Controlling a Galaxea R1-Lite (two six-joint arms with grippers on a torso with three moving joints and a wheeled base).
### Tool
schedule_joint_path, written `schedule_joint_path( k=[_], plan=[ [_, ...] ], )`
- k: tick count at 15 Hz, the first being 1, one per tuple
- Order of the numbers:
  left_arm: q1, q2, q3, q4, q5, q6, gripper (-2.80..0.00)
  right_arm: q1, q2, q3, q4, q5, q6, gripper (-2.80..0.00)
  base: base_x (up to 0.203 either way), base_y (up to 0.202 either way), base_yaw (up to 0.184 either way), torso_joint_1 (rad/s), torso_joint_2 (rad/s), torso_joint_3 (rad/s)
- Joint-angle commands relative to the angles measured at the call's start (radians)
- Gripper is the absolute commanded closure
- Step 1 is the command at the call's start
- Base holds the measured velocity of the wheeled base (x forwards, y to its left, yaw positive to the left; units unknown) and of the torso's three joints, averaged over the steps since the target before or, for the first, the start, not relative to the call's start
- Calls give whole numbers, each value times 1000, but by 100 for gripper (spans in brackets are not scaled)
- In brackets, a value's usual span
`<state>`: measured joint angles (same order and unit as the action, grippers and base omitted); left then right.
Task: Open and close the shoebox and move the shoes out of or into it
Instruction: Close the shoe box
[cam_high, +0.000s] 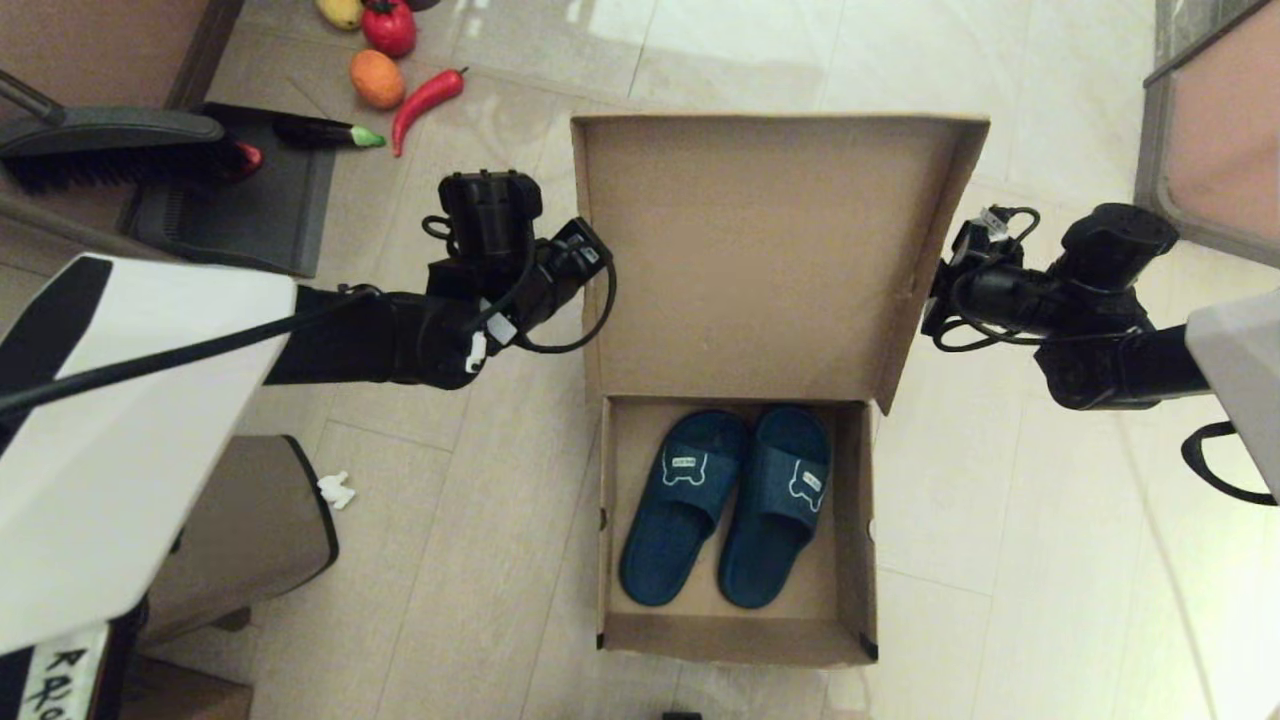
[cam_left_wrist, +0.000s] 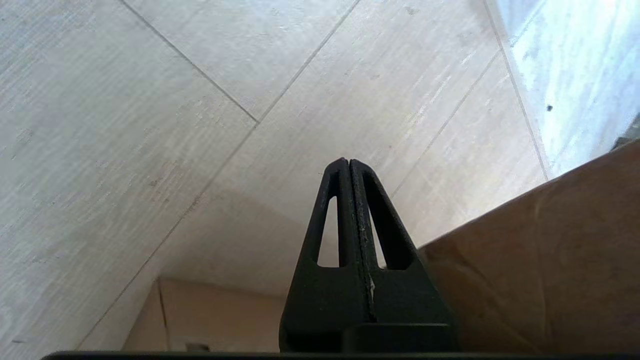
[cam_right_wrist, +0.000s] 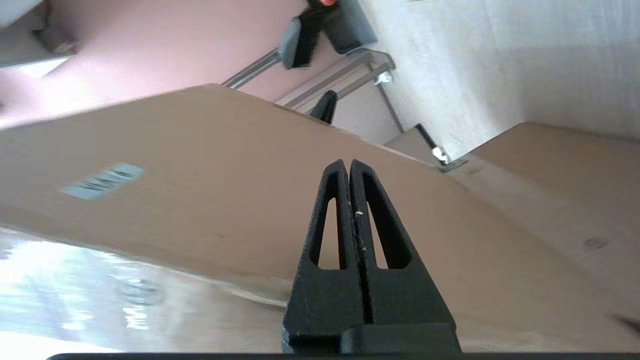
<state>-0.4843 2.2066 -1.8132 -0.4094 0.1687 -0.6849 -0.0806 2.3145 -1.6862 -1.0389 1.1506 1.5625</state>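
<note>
Now the shoebox (cam_high: 737, 520) stands open with both shoes (cam_high: 726, 505) inside; the left gripper (cam_left_wrist: 348, 162) and right gripper (cam_right_wrist: 348, 164) (fingers pressed together, empty) flank its lid (cam_high: 760, 255), probably to push it.

White-shelled upper arms, black forearms with looping black cables, tapered slotted black left pincer (cam_left_wrist: 348, 162), matching right pincer (cam_right_wrist: 348, 163)

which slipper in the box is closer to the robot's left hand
The slipper on the box's left side, angled beside its straighter mate; the left hand is above-left.
</note>
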Motion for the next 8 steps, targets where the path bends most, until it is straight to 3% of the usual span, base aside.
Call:
schedule_joint_path(
  k=[1, 8],
  plan=[
    [0, -16, 0, -3, 2, -4, 0, -7, -15, 7, -7, 7, 11, 0, 0, 0, 0, 0, 0, 0],
    [-14, -46, -3, 14, 2, -4, 0, -27, -62, 60, -9, 38, 11, 0, 0, 0, 0, 0, 0, 0]
  ],
)
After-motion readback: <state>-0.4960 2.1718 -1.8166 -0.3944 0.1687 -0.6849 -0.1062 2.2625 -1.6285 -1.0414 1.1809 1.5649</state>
